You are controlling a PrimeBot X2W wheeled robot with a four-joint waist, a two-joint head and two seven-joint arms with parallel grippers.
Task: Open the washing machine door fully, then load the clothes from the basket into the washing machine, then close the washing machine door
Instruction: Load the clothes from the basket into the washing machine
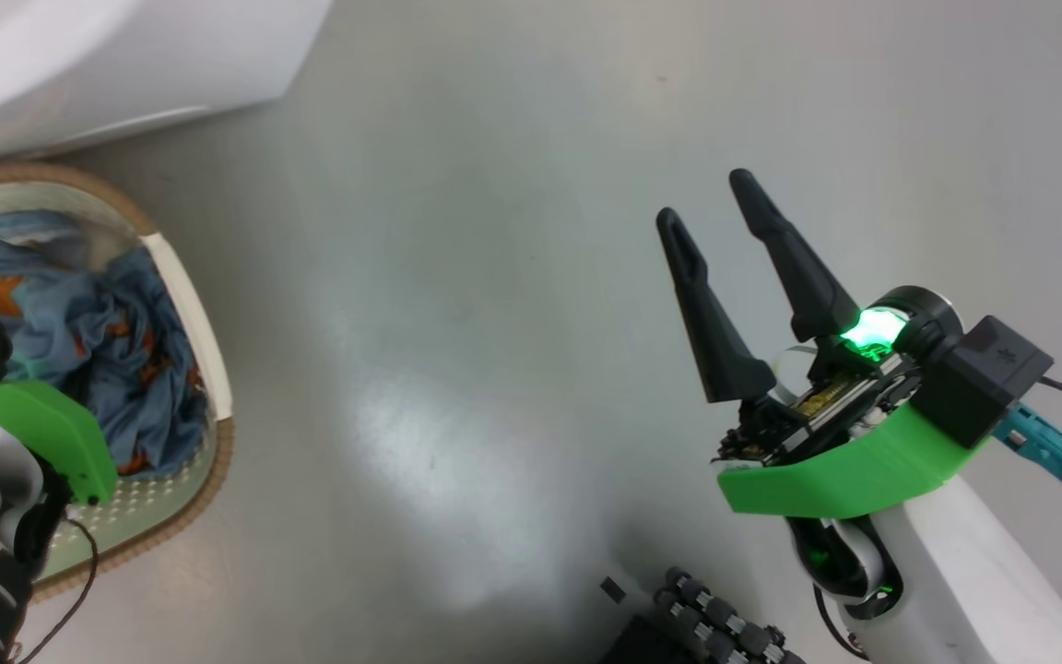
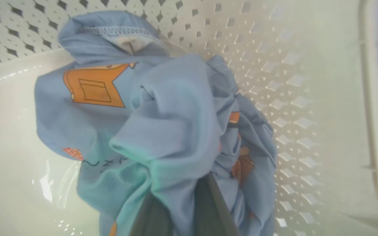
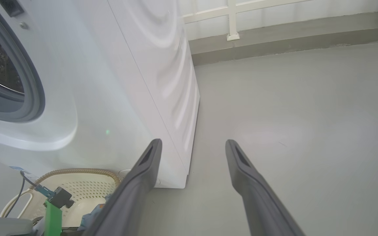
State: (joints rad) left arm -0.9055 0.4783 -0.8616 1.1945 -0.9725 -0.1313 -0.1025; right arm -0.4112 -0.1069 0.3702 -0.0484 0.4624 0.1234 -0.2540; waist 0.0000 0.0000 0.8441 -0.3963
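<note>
At six o'clock in the left wrist view, the left gripper pinches the clothes inside the basket; lift straight up, slowly. The right gripper gapes empty.

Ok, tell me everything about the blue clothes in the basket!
The clothes are a crumpled bundle of soft, light blue fabric printed with orange-brown cartoon shapes and thin dark line drawings. A stitched hem and a bit of white lining show at the top. They lie bunched inside the cream perforated basket, against its wall. The left gripper's two dark fingers poke into the bundle with a fold of cloth pinched between them.
</note>
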